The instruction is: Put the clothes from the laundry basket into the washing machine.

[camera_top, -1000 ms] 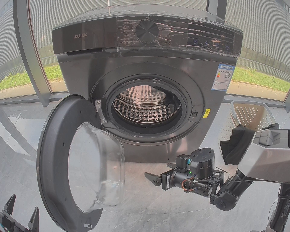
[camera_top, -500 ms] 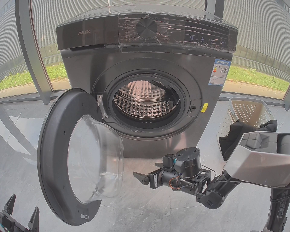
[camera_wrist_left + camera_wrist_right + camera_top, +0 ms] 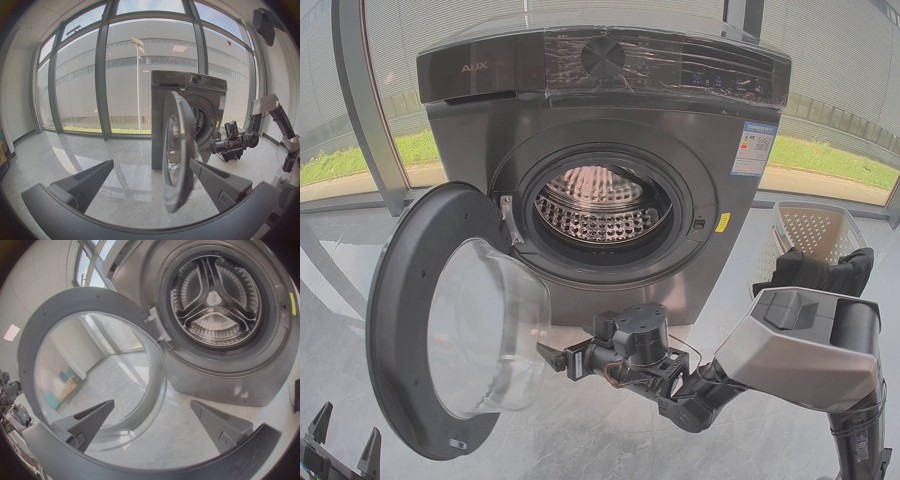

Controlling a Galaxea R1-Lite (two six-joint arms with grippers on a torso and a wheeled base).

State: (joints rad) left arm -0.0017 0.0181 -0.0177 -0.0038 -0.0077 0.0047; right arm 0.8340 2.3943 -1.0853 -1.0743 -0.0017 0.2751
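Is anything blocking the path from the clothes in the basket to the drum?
Nothing visible does: the drum is open, its door off to the left; the dark clothes sit in the basket on the right.

Glossy grey floor (image 3: 581,445), tall windows (image 3: 850,75), grass (image 3: 837,159)

One washing machine (image 3: 600,125); one door (image 3: 400,312), one drum (image 3: 600,212), one dial (image 3: 603,57). One laundry basket (image 3: 819,228). Dark clothes (image 3: 819,272): one heap, separate pieces not countable. Two claws: left claw (image 3: 350,420), right claw (image 3: 549,357).
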